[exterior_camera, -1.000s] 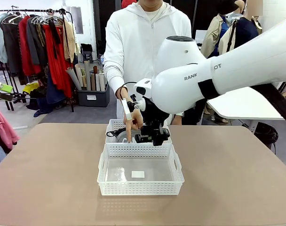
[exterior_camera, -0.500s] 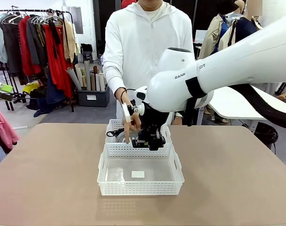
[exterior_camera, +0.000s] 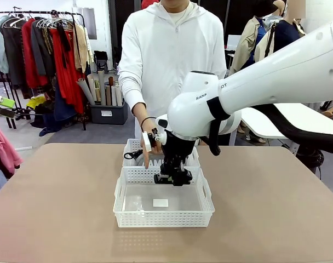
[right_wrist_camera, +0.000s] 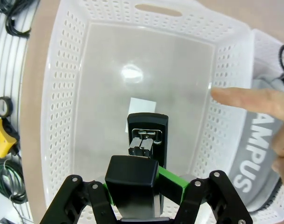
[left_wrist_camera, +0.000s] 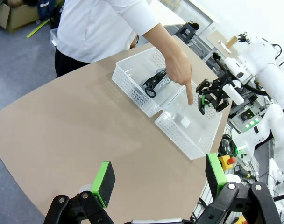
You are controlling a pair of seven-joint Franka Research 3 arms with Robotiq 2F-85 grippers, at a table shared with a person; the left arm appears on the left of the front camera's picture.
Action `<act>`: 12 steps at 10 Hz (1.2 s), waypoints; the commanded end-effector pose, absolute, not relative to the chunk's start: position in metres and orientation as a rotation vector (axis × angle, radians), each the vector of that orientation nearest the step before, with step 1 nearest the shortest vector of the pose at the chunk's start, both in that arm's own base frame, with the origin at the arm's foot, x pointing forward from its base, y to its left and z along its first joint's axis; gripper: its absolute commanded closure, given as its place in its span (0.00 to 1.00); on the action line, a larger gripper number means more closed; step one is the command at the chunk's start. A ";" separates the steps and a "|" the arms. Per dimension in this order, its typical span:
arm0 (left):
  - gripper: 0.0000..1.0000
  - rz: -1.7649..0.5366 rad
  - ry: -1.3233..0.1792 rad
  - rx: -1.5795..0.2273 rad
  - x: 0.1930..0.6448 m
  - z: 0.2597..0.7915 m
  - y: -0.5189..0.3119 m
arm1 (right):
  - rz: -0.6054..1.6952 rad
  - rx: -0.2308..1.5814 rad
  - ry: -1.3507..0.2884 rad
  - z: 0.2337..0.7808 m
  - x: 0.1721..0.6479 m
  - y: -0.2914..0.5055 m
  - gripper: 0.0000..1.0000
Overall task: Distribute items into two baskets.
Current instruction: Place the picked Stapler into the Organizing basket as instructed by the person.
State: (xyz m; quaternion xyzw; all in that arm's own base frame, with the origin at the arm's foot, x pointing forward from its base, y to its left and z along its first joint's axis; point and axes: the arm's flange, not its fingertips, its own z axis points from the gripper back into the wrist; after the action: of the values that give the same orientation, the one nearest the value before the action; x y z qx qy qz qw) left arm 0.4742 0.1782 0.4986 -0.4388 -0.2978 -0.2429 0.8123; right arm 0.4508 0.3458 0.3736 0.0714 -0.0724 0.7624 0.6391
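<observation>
My right gripper (exterior_camera: 172, 176) is shut on the black stapler (exterior_camera: 165, 179), which it holds just above the far rim of the larger white basket (exterior_camera: 161, 218). In the right wrist view the stapler (right_wrist_camera: 148, 128) hangs over this basket's bare floor (right_wrist_camera: 104, 70). The grey pouch (right_wrist_camera: 254, 154) with white lettering lies in the smaller basket (exterior_camera: 132, 146) behind. A person's forefinger (exterior_camera: 147, 160) points down at the larger basket's far edge. My left gripper (left_wrist_camera: 158, 176) stands open and empty, high over the table's near left.
A white label (exterior_camera: 160, 203) lies on the larger basket's floor. The person in a white hoodie (exterior_camera: 172, 49) stands at the far edge. Bare tan tabletop (exterior_camera: 57, 203) spreads on both sides of the baskets.
My right arm has come almost straight down with the stapler. The person's hand still points.
</observation>
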 end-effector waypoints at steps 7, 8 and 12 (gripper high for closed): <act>0.00 -0.517 -0.641 -0.936 0.474 0.499 0.179 | 1.617 0.310 -0.006 0.329 0.476 0.358 0.87; 0.00 -0.517 -0.641 -0.936 0.474 0.499 0.179 | 1.619 0.316 0.018 0.324 0.475 0.360 0.87; 0.00 -0.517 -0.641 -0.936 0.474 0.499 0.179 | 1.621 0.321 0.059 0.316 0.474 0.364 0.87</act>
State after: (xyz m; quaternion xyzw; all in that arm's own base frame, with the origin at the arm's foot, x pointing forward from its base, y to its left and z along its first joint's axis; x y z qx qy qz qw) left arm 0.4743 0.1782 0.4986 -0.4388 -0.2978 -0.2428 0.8123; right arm 0.4695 0.3608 0.3100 0.1420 0.0197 0.7249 0.6737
